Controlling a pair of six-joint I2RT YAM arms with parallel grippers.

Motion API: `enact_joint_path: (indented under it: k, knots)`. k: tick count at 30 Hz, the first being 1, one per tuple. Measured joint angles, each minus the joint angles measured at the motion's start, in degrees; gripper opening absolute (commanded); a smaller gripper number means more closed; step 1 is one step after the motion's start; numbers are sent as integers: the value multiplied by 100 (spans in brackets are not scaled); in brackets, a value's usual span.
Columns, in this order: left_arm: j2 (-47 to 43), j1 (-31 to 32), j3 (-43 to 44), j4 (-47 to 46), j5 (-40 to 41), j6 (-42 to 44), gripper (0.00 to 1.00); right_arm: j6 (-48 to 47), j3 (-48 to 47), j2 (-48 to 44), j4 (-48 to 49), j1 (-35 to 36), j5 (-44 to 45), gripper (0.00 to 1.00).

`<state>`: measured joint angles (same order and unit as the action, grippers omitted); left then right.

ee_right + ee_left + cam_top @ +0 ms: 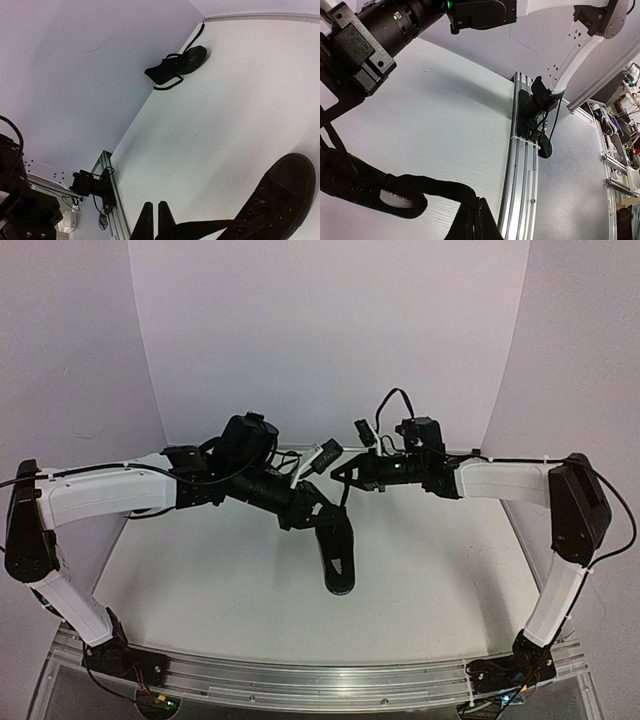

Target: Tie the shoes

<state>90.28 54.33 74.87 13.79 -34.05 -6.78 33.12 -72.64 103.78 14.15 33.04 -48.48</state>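
One black shoe (338, 560) lies mid-table with its heel toward the near edge; it also shows in the left wrist view (365, 187) and the right wrist view (280, 200). My left gripper (325, 518) (479, 215) hangs just above it, shut on a flat black lace (435, 192) that runs back to the shoe's opening. My right gripper (340, 475) (152, 212) is higher, behind the shoe, with its fingers nearly together on another lace (215, 230) stretched taut from the shoe. A second black shoe (180, 62), its laces loose, lies in the far left corner.
White walls close the table at the back and both sides. An aluminium rail (320, 680) (520, 175) runs along the near edge and carries both arm bases (537, 110) (92, 185). Both wrists are close together over the centre.
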Motion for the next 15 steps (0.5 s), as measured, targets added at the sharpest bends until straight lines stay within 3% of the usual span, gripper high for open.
enact_joint_path:
  k: [10,15]
  knots:
    - [145,4,-219,136,34,381,0,76,62,7,173,7,-349,7]
    - [477,121,-140,739,333,872,0,24,476,-225,123,7,-574,8]
